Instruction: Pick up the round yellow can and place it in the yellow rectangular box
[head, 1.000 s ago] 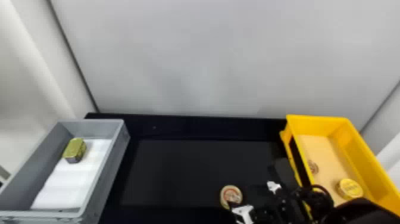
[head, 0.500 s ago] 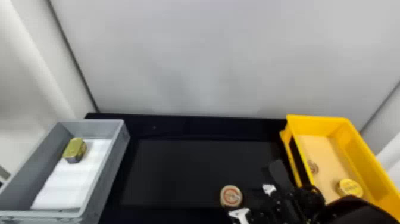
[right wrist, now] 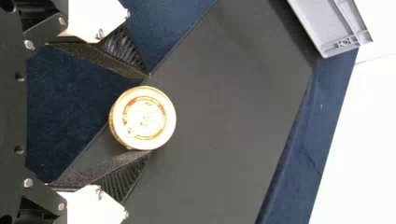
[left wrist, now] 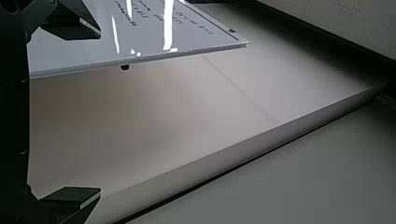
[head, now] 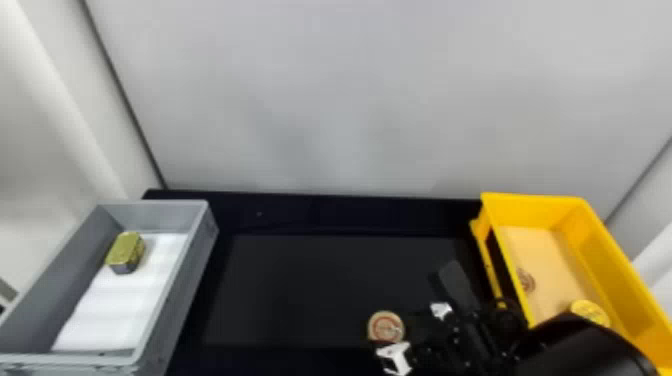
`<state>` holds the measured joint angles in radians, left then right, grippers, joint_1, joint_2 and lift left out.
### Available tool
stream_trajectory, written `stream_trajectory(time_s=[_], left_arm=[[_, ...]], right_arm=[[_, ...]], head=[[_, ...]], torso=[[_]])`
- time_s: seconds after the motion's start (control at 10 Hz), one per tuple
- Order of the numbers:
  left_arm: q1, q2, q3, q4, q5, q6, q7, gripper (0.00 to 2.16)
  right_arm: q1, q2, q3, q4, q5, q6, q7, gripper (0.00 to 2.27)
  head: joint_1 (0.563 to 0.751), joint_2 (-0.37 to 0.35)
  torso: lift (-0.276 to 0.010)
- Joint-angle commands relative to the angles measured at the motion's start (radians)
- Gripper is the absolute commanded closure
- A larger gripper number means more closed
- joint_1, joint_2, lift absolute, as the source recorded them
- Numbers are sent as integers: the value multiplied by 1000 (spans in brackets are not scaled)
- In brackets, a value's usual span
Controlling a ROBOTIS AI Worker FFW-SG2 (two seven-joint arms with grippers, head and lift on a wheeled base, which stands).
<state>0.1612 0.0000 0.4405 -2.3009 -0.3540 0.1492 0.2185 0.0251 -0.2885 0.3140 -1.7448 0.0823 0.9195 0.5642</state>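
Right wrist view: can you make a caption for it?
Framed by the open right claw, a round can sits on the dark table.

Right gripper fingers parted, left gripper spread

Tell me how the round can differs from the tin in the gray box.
The round can has a pale, red-marked circular lid; the tin is boxy, topped olive-gold. The round can is on the black table; the tin is inside the gray box. Both have tops facing up.

head view high, facing forward-down; right wrist's close, seemingly over the same tabletop
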Motion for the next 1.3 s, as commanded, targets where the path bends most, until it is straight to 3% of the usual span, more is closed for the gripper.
stream_trajectory(time_s=[0.0, 0.7, 1.2], left_arm=[[0, -3, 0, 0, 0, 0, -1, 96], [0, -3, -8, 0, 0, -6, -1, 98], [1, -3, -6, 0, 0, -2, 2, 98]], right_arm=[[-36, 11, 16, 57, 1, -26, 2, 285], [-53, 20, 37, 116, 7, -48, 4, 323], [-53, 19, 25, 94, 10, -52, 7, 725]], head=[[694, 14], [694, 14], [694, 14]], torso=[[-60], [-60], [-60]])
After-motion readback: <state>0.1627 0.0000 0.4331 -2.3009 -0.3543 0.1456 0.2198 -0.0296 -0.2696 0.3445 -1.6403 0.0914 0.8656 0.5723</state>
